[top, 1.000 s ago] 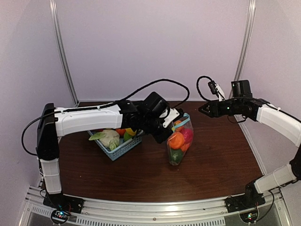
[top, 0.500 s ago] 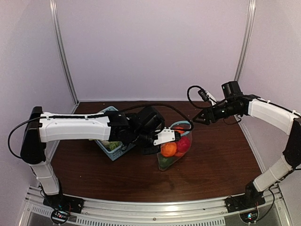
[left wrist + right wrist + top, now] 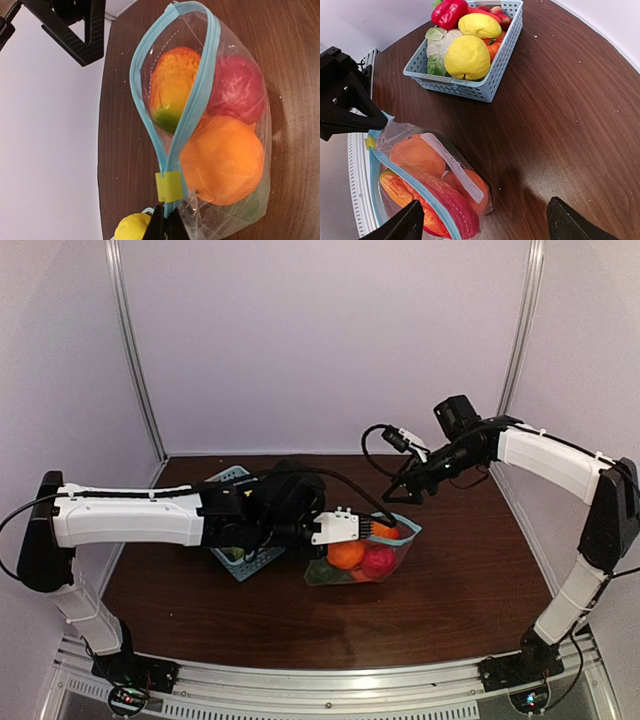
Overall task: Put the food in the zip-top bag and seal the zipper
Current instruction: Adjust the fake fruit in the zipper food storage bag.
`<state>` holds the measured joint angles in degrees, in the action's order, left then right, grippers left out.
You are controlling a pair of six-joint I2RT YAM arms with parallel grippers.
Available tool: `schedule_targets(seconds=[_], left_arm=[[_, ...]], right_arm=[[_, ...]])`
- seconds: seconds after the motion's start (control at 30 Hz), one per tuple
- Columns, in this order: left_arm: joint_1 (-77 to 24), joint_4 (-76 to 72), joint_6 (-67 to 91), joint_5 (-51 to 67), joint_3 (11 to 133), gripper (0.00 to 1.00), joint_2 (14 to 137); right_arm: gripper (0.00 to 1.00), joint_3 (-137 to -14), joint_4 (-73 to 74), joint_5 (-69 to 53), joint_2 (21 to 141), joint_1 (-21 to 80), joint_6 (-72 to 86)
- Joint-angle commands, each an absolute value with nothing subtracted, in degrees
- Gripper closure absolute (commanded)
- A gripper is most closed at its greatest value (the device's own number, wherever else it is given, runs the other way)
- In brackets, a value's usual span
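Observation:
The clear zip-top bag [image 3: 360, 560] is held up by one end of its zipper, holding an orange fruit [image 3: 222, 160], a red one [image 3: 235, 95] and an orange-yellow one [image 3: 172, 87]. Its light-blue zipper [image 3: 197, 100] gapes open along most of its length. My left gripper [image 3: 366, 530] is shut on the zipper's end just behind the yellow slider tab [image 3: 170, 186]; its fingertips [image 3: 167, 226] pinch the strip. My right gripper [image 3: 402, 490] is open and empty, hovering above and just beyond the bag [image 3: 432, 180], with its fingers [image 3: 402, 225] spread wide.
The light-blue lattice basket [image 3: 487, 87] stands to the left of the bag, behind my left arm, and holds yellow fruits [image 3: 466, 57], a red pepper [image 3: 449, 12] and a leafy vegetable [image 3: 437, 50]. Bare dark wood lies to the right of the bag.
My left gripper has pulled the bag leftward. My right arm has swung left and down toward the bag's mouth.

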<state>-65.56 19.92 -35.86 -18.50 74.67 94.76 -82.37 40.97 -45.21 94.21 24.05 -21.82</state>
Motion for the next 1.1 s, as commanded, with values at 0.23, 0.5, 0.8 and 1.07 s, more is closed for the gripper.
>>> schedule_targets(seconds=[0.23,0.5,0.8,1.07], left_arm=[[-65.3,14.4,-36.8,-19.6,71.8,1.00,93.0],[-65.3,13.5,-36.3,-19.9,71.6,1.00,92.9],[-65.3,11.6,-35.9,-21.2,69.9,1.00,92.4],[-65.3,10.4,-35.7,-23.0,68.5,1.00,92.8]], right_arm=[[0.15,-83.5,53.2,-52.3,95.7,29.4,-34.4],[0.19,-80.9,47.0,-42.2,98.5,32.3,-28.5],[0.25,-82.1,44.4,-30.2,103.9,33.8,-21.9],[0.24,-84.4,49.6,-34.7,97.5,33.8,-26.4]])
